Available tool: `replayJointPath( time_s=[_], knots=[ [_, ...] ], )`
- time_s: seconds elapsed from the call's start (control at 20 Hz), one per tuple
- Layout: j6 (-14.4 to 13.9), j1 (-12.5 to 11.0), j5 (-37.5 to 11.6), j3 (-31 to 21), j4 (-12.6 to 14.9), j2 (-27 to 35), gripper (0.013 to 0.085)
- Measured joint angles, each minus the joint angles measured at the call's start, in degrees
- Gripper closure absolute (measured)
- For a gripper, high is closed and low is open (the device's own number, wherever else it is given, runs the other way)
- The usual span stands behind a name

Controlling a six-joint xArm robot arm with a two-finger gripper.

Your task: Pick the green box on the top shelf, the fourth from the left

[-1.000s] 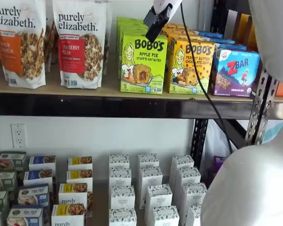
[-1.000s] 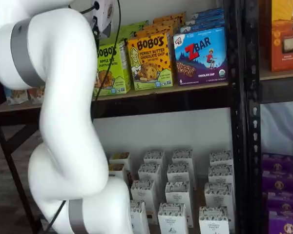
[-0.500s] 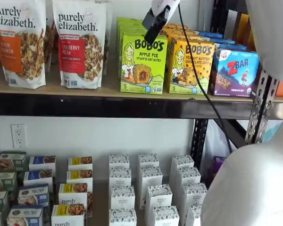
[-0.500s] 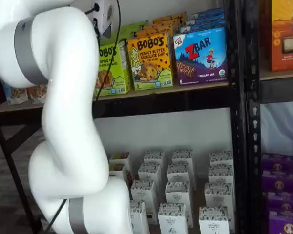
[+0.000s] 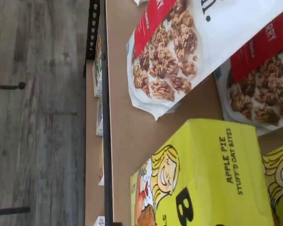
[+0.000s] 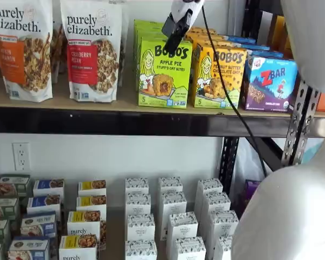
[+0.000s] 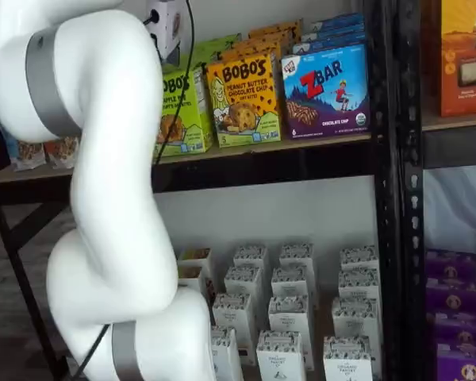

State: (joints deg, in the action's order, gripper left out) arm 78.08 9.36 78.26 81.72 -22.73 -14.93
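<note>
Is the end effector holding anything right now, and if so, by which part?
Nothing is held. In a shelf view the end effector hangs above the green box, which sits on the top shelf ungripped.

The wrist view looks down on the top shelf (image 5: 127, 127), a tan board with a thin black front edge, seen turned on its side. The green box (image 5: 203, 174) lies close beneath the camera; its face shows a cartoon blonde girl and the words "APPLE PIE STUFF'D OAT BITES". A second box of the same lime green (image 5: 280, 183) sits just beside it. Two white granola bags (image 5: 188, 47) with red panels and pictured clusters stand near the box. Grey wood flooring (image 5: 37, 113) lies beyond the shelf edge.
</note>
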Motion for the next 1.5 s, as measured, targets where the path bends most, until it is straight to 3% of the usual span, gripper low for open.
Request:
replayJointPath(
  time_s=[1.0,1.5],
  knots=[
    [-2.47,2.87,2.60,2.46,4.79,2.30,0.0130],
    [-3.23,3.76,2.93,3.18,5.34,3.22,0.0130]
  ],
)
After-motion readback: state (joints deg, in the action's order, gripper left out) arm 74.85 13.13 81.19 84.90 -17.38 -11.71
